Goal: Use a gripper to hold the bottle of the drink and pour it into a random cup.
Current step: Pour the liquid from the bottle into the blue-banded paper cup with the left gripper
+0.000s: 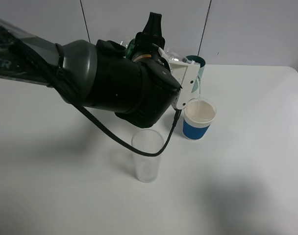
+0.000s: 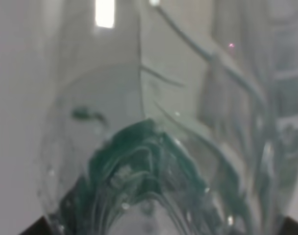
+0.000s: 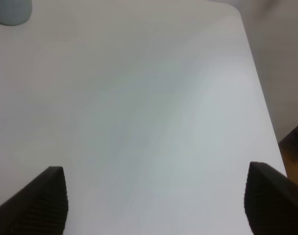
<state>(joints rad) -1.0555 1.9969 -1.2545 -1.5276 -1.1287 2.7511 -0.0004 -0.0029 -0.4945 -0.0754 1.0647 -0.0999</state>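
My left gripper (image 1: 148,43) is shut on the bottle of the drink (image 1: 133,47). In the exterior high view only green and clear bits of the bottle show behind the bulky black arm. In the left wrist view the clear bottle (image 2: 154,147), with green inside, fills the frame between the dark fingertips (image 2: 34,229). The white cup with the blue band (image 1: 198,120) stands upright just right of and below the gripper's white bracket (image 1: 188,81). My right gripper (image 3: 161,200) is open and empty over the bare table and is out of the exterior high view.
A tall clear glass (image 1: 147,156) stands in front of the left arm, under its black cable. A plain teal cup (image 1: 197,62) stands behind the bracket. The white table (image 1: 257,161) ends at an edge (image 3: 259,93) near the right gripper.
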